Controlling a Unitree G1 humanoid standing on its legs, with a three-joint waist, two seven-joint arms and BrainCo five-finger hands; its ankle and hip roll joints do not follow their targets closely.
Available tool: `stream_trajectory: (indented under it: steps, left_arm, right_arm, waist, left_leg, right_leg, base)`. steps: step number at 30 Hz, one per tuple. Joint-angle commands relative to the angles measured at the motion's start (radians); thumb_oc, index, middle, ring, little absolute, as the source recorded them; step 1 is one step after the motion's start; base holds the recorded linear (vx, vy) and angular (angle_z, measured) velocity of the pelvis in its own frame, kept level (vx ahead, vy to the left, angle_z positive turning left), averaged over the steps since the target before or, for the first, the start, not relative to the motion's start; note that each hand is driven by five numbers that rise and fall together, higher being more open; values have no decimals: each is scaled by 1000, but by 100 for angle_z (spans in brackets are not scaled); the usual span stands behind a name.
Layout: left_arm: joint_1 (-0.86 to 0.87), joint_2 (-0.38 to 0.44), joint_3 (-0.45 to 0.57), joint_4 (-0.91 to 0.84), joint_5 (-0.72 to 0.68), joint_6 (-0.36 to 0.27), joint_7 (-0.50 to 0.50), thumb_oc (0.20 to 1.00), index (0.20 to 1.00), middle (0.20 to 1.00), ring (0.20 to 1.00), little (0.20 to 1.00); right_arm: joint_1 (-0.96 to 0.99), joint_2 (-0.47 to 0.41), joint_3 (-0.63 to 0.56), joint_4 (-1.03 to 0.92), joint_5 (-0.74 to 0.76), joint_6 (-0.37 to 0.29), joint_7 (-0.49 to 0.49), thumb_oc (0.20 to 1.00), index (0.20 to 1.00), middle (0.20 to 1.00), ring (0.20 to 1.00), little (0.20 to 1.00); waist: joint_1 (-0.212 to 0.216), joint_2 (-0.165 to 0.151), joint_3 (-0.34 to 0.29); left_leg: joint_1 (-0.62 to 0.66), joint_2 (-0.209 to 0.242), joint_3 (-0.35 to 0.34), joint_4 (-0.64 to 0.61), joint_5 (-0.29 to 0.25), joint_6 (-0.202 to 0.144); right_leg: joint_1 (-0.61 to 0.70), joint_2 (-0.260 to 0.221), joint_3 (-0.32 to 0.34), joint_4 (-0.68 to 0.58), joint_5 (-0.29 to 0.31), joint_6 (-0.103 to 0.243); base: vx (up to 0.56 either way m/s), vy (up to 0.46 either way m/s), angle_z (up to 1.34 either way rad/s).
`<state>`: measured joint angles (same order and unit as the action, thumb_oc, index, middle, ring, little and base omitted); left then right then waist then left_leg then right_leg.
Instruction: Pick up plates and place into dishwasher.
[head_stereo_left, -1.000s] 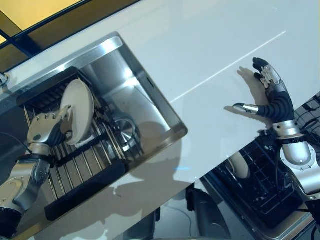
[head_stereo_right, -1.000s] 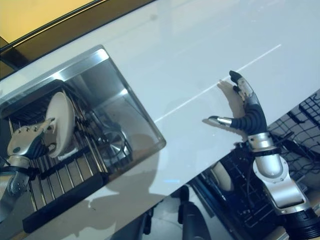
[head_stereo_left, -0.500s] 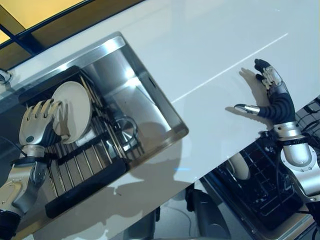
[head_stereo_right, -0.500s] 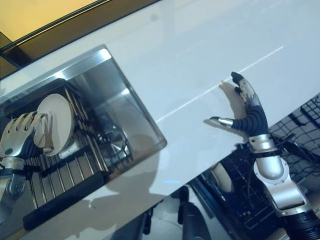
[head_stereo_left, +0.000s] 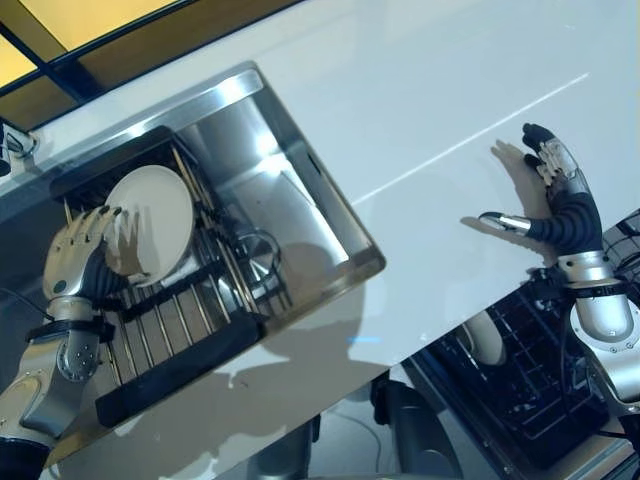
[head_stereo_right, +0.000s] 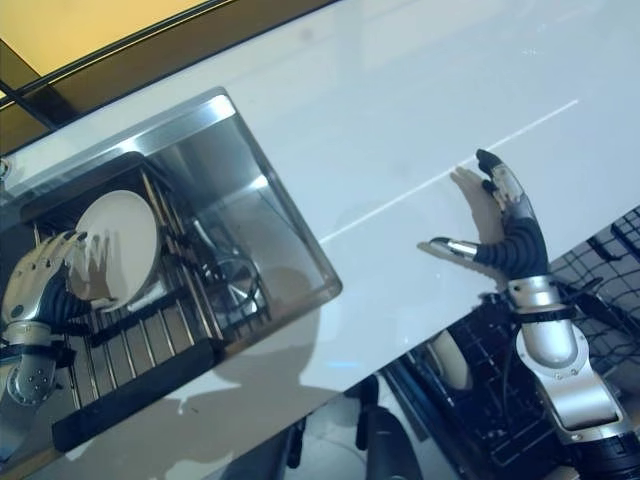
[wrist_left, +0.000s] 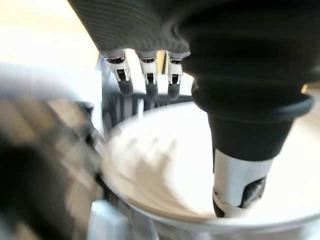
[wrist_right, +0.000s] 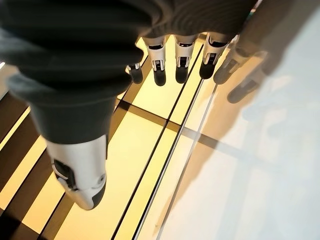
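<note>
Over a stainless steel sink (head_stereo_left: 290, 190) set into a white countertop (head_stereo_left: 420, 90), a cream plate (head_stereo_left: 152, 222) is seen standing on edge in a dark wire dish rack (head_stereo_left: 175, 320) that sits inside the basin. The left hand (head_stereo_left: 78, 262) is held just beside the plate's near face, its fingers (wrist_left: 150, 80) spread and nearly straight, with nothing gripped; from the wrist view the thumb (wrist_left: 237, 185) is shown close over the plate's surface (wrist_left: 165, 170), though contact cannot be told. A round metal drain (head_stereo_left: 262, 258) is visible on the sink floor beside the rack. Well apart, at the countertop's near edge, the right hand (head_stereo_left: 560, 205) is raised with fingers extended and thumb held out to the side, holding nothing. Below that edge, a second pale plate (head_stereo_left: 485, 338) is seen standing in the black dishwasher rack (head_stereo_left: 540, 370).
</note>
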<state>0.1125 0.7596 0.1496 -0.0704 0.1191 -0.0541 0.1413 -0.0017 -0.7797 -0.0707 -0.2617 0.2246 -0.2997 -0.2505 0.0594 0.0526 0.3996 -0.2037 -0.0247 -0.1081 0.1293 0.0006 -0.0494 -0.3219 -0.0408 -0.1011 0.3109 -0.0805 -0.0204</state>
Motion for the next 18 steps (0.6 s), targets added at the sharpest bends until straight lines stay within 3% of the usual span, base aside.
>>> stream_trajectory:
  steps: [1,4,10,13,18]
  left_arm:
    - [40,-5,13,-161,-254,-102,-264,1000,1000,1000,1000,1000]
    - [-5,-2,-25,-196,-329,-56,-261,1000,1000,1000,1000,1000]
    - [-32,-19,-44,-217,-577,-29,-383,1000,1000,1000,1000,1000]
    - [-30,-35,-63,-237,-592,0,-415,1000,1000,1000,1000,1000]
    - [-34,-10,-71,-215,-575,22,-365,1000,1000,1000,1000,1000]
  right_arm:
    - [55,59,56,38,-68,46,8,1000,1000,1000,1000,1000]
    - [38,52,63,38,-64,51,10,1000,1000,1000,1000,1000]
    - [40,34,51,49,-45,41,19,1000,1000,1000,1000,1000]
    - [43,34,56,49,-49,39,20,1000,1000,1000,1000,1000]
    - [36,12,60,60,-30,42,12,1000,1000,1000,1000,1000]
  waist:
    - [40,-36,7]
    - [33,-33,11]
    - [24,-25,10]
    - [23,-23,10]
    - [23,-21,12]
  left_leg:
    - [-55,-78,-12,65,-56,83]
    - [-54,-80,-14,64,-54,85]
    - [-60,-83,-13,64,-51,87]
    - [-61,-84,-13,66,-50,89]
    - [-63,-86,-14,71,-50,91]
  right_leg:
    - [99,-9,-51,-160,25,94]
    - [97,-7,-43,-160,30,99]
    - [91,-9,-33,-164,35,104]
    - [93,-10,-32,-169,40,103]
    - [94,-13,-29,-169,43,104]
  base:
    - [-12,-15,9]
    - [-8,-3,7]
    - [0,0,0]
    - [0,0,0]
    - [0,0,0]
